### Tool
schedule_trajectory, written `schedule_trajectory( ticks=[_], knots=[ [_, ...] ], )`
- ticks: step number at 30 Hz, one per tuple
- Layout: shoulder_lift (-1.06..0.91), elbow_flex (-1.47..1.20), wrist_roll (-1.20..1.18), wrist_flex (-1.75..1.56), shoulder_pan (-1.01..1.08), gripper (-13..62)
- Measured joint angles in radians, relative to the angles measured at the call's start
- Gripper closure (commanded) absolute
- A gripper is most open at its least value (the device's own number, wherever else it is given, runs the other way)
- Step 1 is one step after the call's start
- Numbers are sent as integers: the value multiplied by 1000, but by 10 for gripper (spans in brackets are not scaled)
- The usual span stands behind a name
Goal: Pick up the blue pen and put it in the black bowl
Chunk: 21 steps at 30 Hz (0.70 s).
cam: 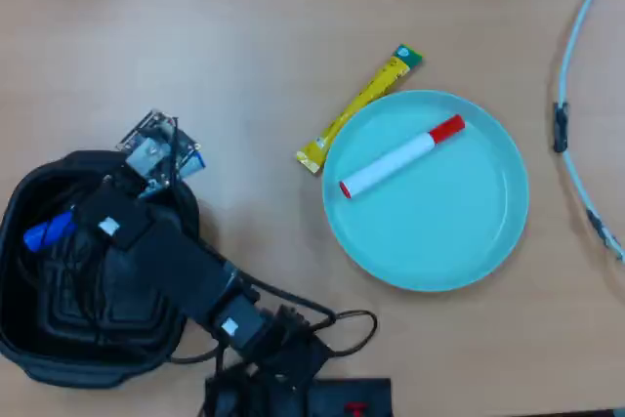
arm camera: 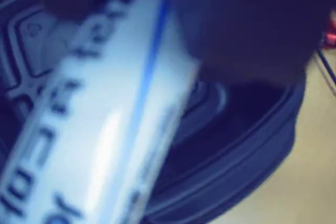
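Over at the worktop's lower left corner in the overhead view, the black bowl (cam: 29,344) sat tight to the left edge, and the blue pen (cam: 47,231) hung over its upper-left interior, cap poking out from the gripper (cam: 83,225), jaws clamped on the barrel. Bare worktop opened up mid-table. Rightward, a yellow sachet (cam: 357,106) touched the teal plate (cam: 469,241), red-capped marker (cam: 400,157) inside.

My overhead view shows a light tan wood-grain tabletop (cam: 244,26), evenly lit, no hard shadows. A pale blue-white cable (cam: 574,65) curves along its right edge.
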<state>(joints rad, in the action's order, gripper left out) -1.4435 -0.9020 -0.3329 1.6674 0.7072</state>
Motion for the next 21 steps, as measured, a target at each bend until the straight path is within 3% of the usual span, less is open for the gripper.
schedule_trajectory(
  ticks=[13,21],
  knots=[
    [-2,-58,-3,-32,-150,561],
    [-2,-313,-23,-210,-173,561]
  ],
)
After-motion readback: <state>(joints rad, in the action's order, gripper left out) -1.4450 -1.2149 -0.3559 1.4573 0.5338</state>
